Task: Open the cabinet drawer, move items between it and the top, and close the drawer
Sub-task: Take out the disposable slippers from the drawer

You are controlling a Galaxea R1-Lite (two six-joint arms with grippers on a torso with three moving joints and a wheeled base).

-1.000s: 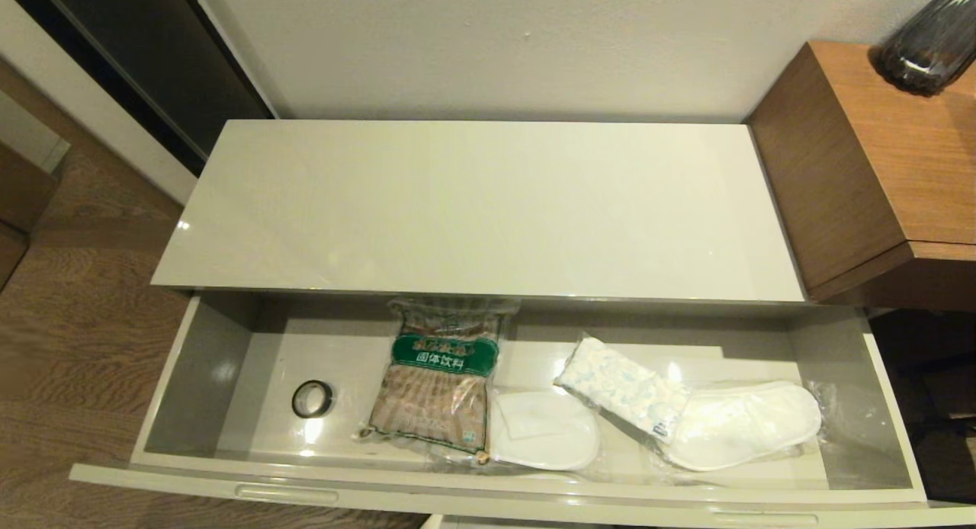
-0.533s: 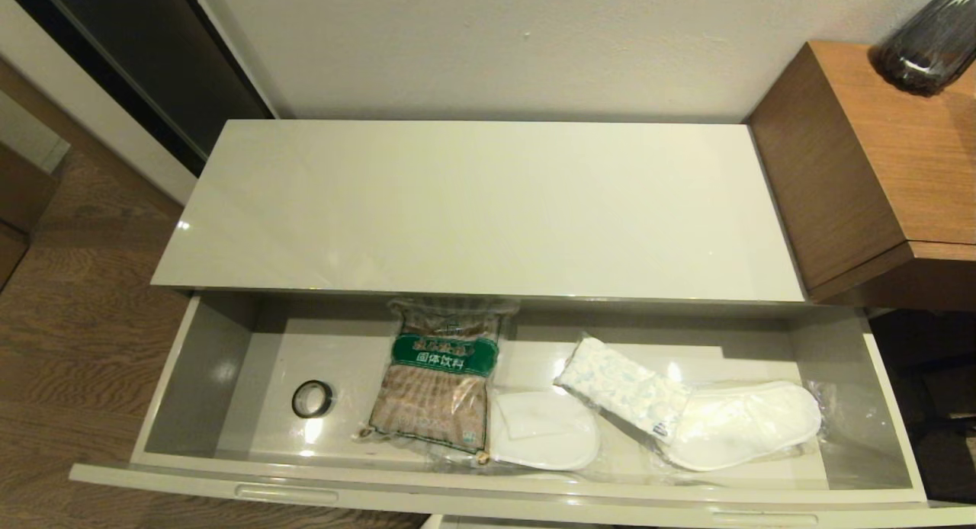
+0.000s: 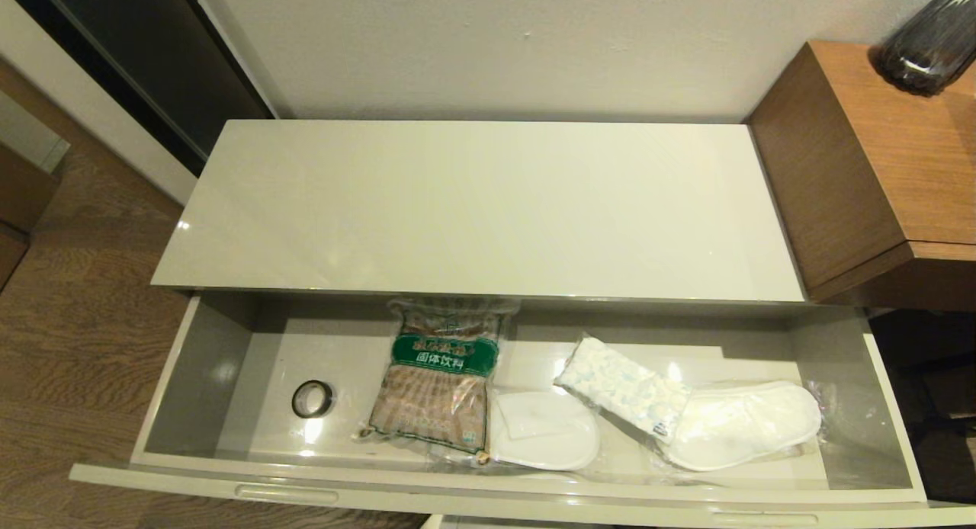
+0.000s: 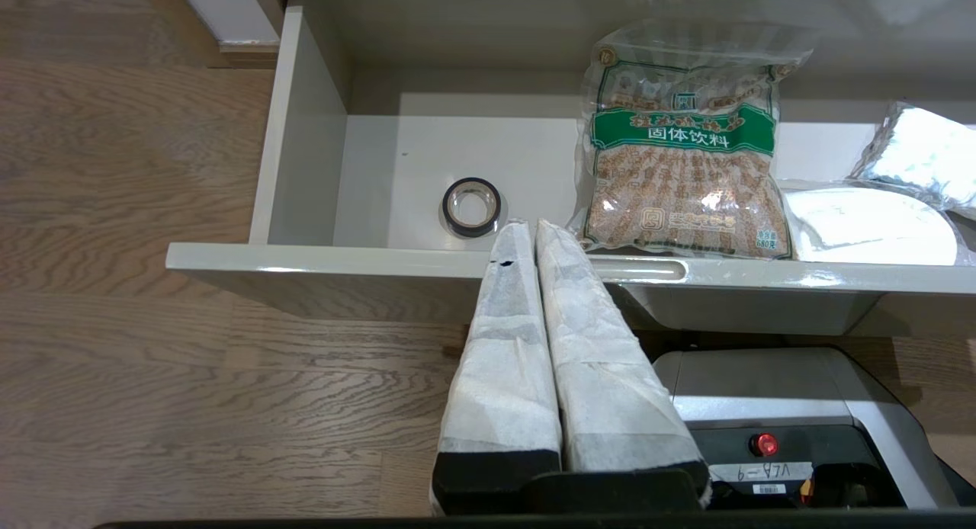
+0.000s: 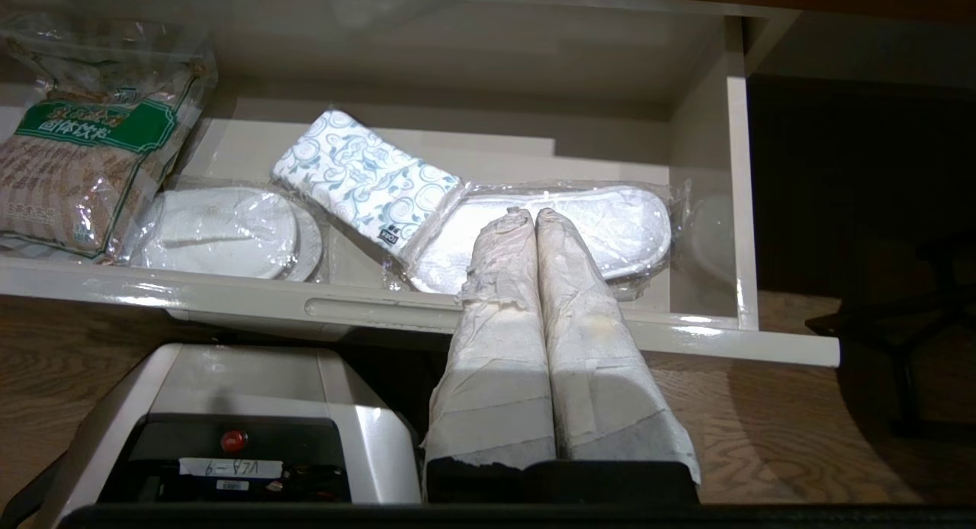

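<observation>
Cabinet drawer (image 3: 191, 376) open, both tools (image 4: 532, 226) only wrist-visible

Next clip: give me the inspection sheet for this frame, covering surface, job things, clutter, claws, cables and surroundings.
Surface: top bare, glossy.
Job things: cabinet drawer pulled open; tissue pack lying partly on the right-hand slippers; second slipper pack mid-drawer.
Clutter: brown packet and tape roll in the drawer.
Claws: left claw and right claw shut, empty, parked before the drawer front.
Cables: nothing seen.
Surroundings: wooden surface with dark vase; wood floor.
</observation>
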